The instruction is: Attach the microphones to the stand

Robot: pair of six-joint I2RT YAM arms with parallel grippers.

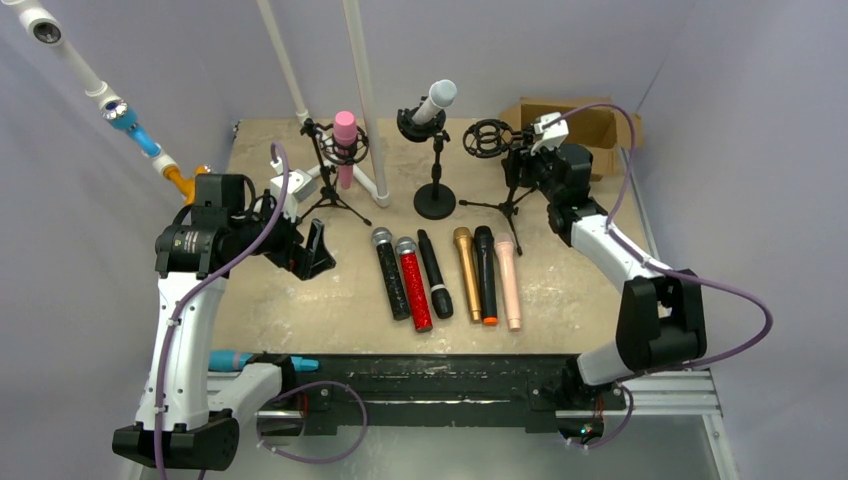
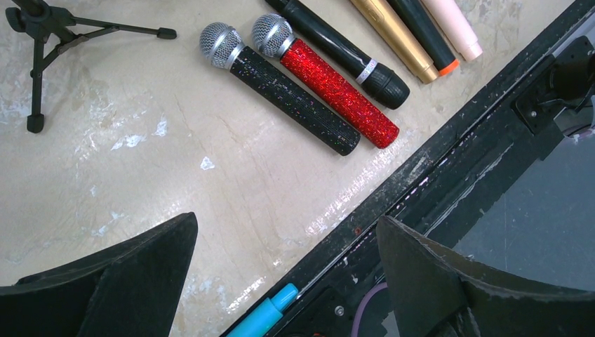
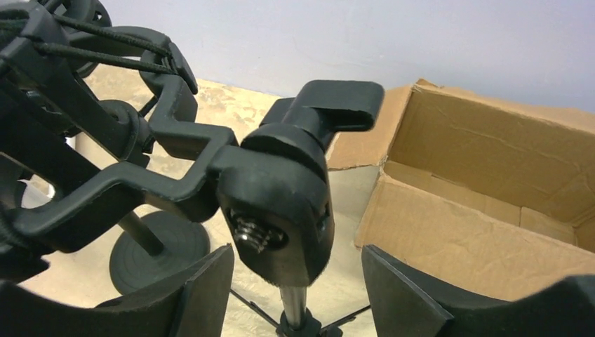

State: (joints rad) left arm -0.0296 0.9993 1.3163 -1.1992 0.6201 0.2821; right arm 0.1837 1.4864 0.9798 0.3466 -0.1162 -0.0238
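Presently my right claw (image 3: 295,256) straddles the empty stand's (image 1: 487,138) swivel joint (image 3: 277,182), jaws parted and not gripping, likely to set its angle. Six microphones (image 1: 432,272) lie on the desk (image 1: 330,300) just in front of that stand, awaiting pickup. My left claw (image 2: 286,221) hangs wide open farther left of it.

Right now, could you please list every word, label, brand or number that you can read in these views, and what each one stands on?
No text can be read in any view.
Round sticker on the left arm: too small to read.
Silver band on the black microphone: markings too blurred to read.
Cardboard box: no print shows.
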